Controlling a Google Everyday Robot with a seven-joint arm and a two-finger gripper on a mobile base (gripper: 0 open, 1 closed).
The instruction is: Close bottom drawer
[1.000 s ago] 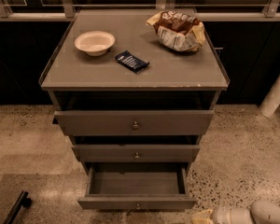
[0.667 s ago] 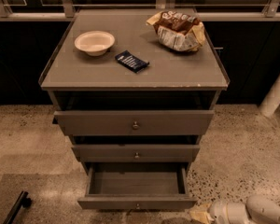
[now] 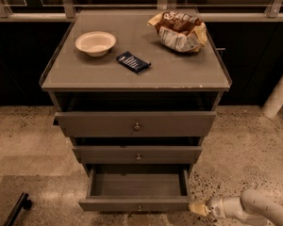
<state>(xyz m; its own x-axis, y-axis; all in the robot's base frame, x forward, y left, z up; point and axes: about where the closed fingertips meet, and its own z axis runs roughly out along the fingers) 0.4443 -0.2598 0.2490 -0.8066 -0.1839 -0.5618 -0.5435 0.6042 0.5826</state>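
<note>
The bottom drawer (image 3: 137, 203) of the grey cabinet stands pulled far out, its inside empty, with a small round knob on its front near the lower edge of the view. My gripper (image 3: 196, 208) is at the lower right, on a white arm (image 3: 254, 207), with its tip at the right end of the bottom drawer's front. The middle drawer (image 3: 137, 154) and the top drawer (image 3: 136, 123) above it are each pulled out a little.
On the cabinet top (image 3: 179, 72) lie a white bowl (image 3: 95, 43), a dark blue packet (image 3: 133, 62) and a crumpled chip bag (image 3: 178, 30). A dark bar (image 3: 16, 210) lies on the speckled floor at lower left. A white post (image 3: 278, 95) stands at right.
My gripper and arm have moved down and toward the cabinet, and a little left, to the right end of the bottom drawer's front. The drawers have not moved.
</note>
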